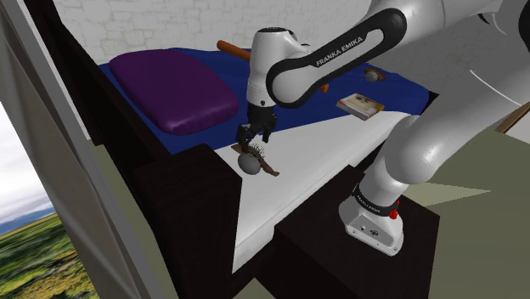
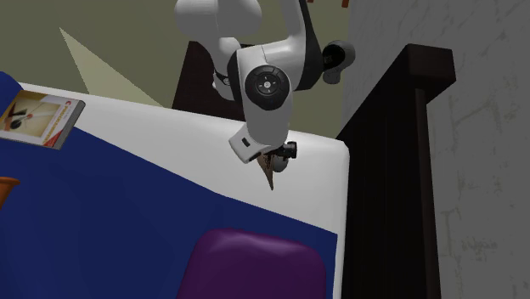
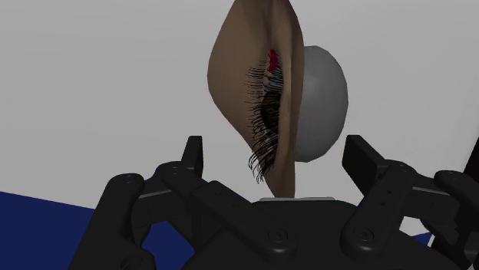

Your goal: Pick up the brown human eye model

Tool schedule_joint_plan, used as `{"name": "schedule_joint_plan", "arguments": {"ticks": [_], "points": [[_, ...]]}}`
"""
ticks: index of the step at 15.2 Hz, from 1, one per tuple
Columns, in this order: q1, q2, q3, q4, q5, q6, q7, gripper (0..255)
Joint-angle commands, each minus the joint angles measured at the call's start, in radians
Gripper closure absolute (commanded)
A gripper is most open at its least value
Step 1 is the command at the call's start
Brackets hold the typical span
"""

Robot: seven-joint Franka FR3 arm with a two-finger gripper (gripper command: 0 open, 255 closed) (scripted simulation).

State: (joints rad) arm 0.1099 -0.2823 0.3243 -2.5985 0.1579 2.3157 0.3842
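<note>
The eye (image 3: pixel 280 92) lies on the white sheet (image 1: pixel 323 161) near the bed's corner, at 6 o'clock of the gripper (image 1: pixel 252 143) in the shoulder view. The fingers (image 3: pixel 193 153) stand spread astride it, touching nothing. It is probably light and stiff. The grey ball looks slippery, so pinch lid against ball. Lashes hide the iris, and its underside is hidden.
</note>
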Motion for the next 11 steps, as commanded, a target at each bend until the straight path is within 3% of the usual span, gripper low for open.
{"name": "schedule_joint_plan", "arguments": {"ticks": [1,11], "points": [[-0.001,0.006,0.001,-0.001,-0.001,0.007,0.000,255],[0.001,-0.006,0.000,0.005,0.001,-0.010,0.000,255]]}}
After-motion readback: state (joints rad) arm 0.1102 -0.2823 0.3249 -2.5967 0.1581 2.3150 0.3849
